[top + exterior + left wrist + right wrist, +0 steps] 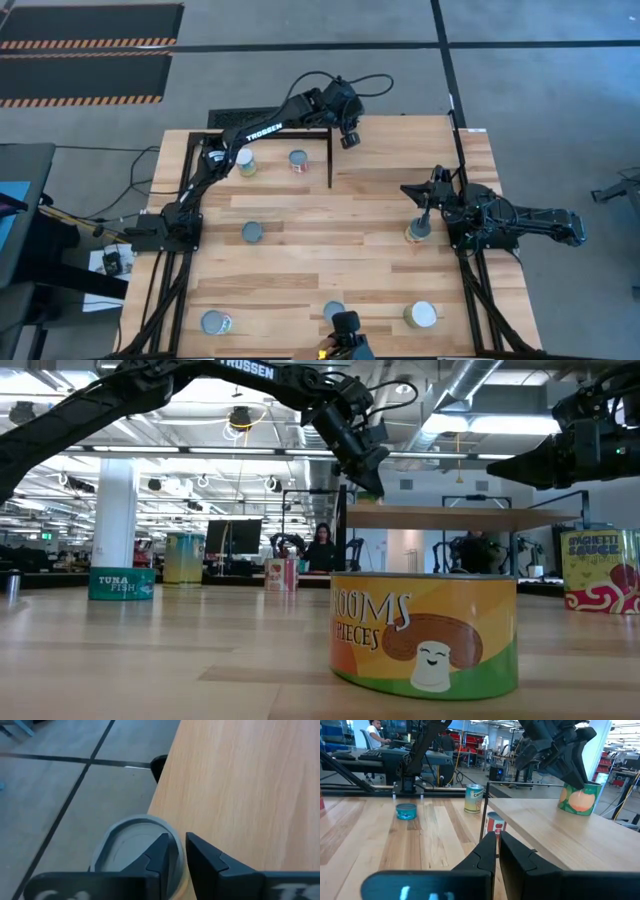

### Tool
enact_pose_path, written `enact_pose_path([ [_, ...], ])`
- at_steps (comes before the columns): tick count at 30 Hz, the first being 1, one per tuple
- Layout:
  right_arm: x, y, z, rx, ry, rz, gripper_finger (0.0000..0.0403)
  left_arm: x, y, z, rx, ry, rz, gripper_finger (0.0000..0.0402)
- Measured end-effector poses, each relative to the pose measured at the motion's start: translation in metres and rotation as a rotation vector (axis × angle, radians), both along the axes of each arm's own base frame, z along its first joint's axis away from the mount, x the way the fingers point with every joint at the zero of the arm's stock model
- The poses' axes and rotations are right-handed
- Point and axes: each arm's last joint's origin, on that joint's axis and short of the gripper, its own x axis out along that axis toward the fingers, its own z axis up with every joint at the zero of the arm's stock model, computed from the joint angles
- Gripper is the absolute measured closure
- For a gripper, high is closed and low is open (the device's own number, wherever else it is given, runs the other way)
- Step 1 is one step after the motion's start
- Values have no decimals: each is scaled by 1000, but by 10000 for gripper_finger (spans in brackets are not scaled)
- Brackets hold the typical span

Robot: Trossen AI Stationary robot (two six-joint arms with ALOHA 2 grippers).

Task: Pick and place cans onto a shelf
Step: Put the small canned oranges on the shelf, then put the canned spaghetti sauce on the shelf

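The shelf [400, 150] is a raised wood ledge at the table's far right; it also shows in the low view [450, 517]. My left gripper [348, 137] is over the shelf's far left corner, shut on a green can with an orange fruit label [580, 797], whose silvery top [127, 850] shows in the left wrist view. My right gripper [497, 845] is shut and empty, held level above a can [418, 232] at the table's right. Other cans stand on the table: a yellow one [245, 162], a red one [298, 160] and a teal one [253, 232]. My left gripper has the can's top rim [176, 851] between its two fingers, one over the lid and one outside the wall. The fingers come from above, pointing down. The can stands upright with its base on the shelf's far edge [572, 810].
Three more cans stand near the table's front edge [215, 322], [334, 311], [422, 315]; the middle one is the mushroom can [425, 635] close to the low camera. A thin black bar [330, 160] edges the shelf. People sit at desks in the room beyond.
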Motion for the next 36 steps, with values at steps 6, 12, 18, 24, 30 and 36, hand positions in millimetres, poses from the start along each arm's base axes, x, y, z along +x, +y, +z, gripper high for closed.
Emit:
enact_pose_path([
  [6, 0, 0, 0, 0, 0, 0, 356, 0, 0, 1, 6, -7, -2, 342],
  [12, 0, 0, 0, 0, 0, 0, 356, -5, -5, 19, 59, -24, -57, 345],
  [18, 0, 0, 0, 0, 0, 0, 356, -16, -20, 54, 65, -115, -164, 378],
  [24, 0, 0, 0, 0, 0, 0, 356, -14, -32, 48, 45, -139, -245, 397],
  [30, 0, 0, 0, 0, 0, 0, 356, -3, -53, 17, 69, -214, -285, 401],
  [36, 0, 0, 0, 0, 0, 0, 356, -18, -88, 10, 129, -376, -333, 401],
])
